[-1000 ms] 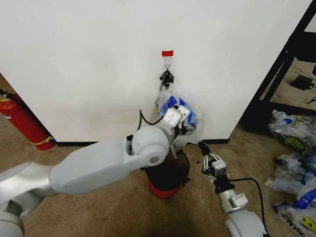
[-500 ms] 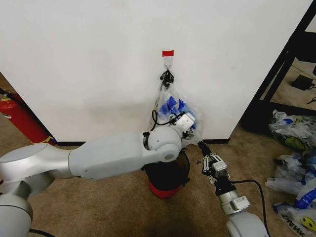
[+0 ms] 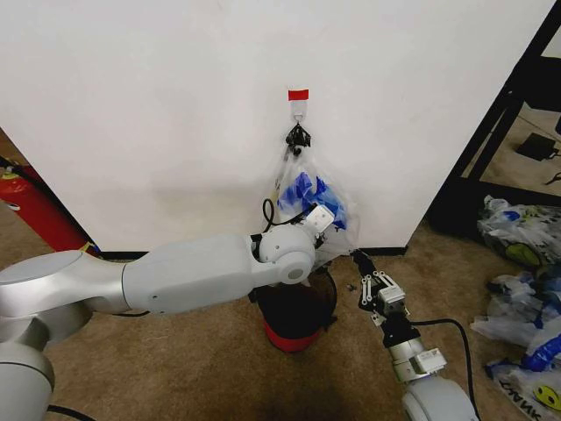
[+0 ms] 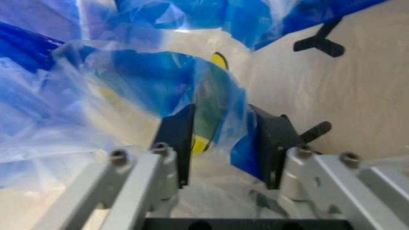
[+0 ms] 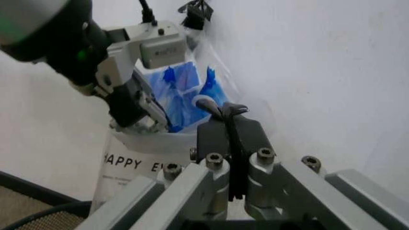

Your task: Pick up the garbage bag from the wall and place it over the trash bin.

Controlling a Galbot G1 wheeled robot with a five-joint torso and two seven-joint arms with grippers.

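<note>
The left gripper (image 4: 221, 143) is reaching into the garbage bag (image 3: 308, 191), and in the left wrist view its two dark fingers (image 4: 177, 139) are standing apart with a fold of blue-and-yellow printed plastic sitting between them, so the jaws are spread, not clamped down on the film. From the head camera that left gripper (image 3: 320, 224) is sitting against the lower part of the bag, the long white arm stretching in from the robot's left.

One bag is hanging here, bunched at its handles on a single small white hook (image 3: 298, 111) on the wall (image 3: 158, 114), directly under one short red tape strip (image 3: 298, 94). It is hanging open against the wall, its bottom edge just above the black baseboard (image 3: 131, 255). Blue patches are showing through the thin film, and the right wrist view is catching the bag (image 5: 185, 91) with black lettering low down.

The right gripper (image 3: 370, 282) is hovering to the right of the bag, apart from it; its two fingers (image 5: 217, 136) are pressed together with nothing between them.

One trash bin (image 3: 294, 337), red with a black rim, is standing on the carpet right below the bag, partly behind the left arm. One red fire extinguisher (image 3: 31, 215) is leaning at the wall's left end. A heap of like-printed bags (image 3: 521, 298) is lying on the floor at the right.
</note>
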